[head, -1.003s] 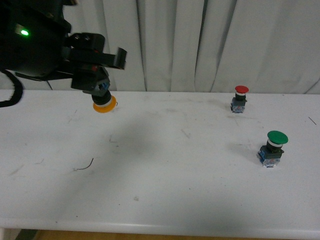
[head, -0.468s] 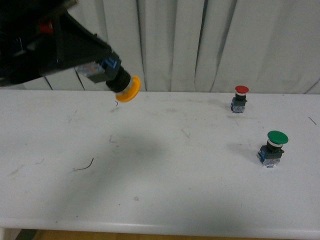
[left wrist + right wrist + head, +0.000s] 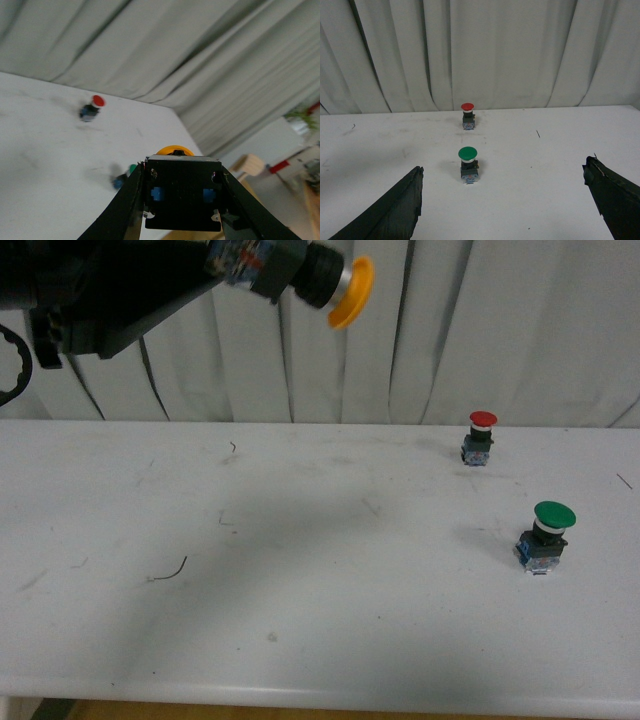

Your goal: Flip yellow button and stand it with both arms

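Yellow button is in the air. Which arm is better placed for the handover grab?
Right. The left gripper is shut on the yellow button, held high with its cap sideways; the right gripper is open and empty, so likely free to take it.

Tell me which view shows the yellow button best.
The front view: the yellow button shows side-on, cap, collar and body. The left wrist view shows only its rear; the right wrist view misses it.

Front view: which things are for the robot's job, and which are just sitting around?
For the job: orange-yellow mushroom-capped push-button, clamped in the black left gripper.
Just sitting: small red-capped button, bigger green-capped button, thin wire scrap on the white table.
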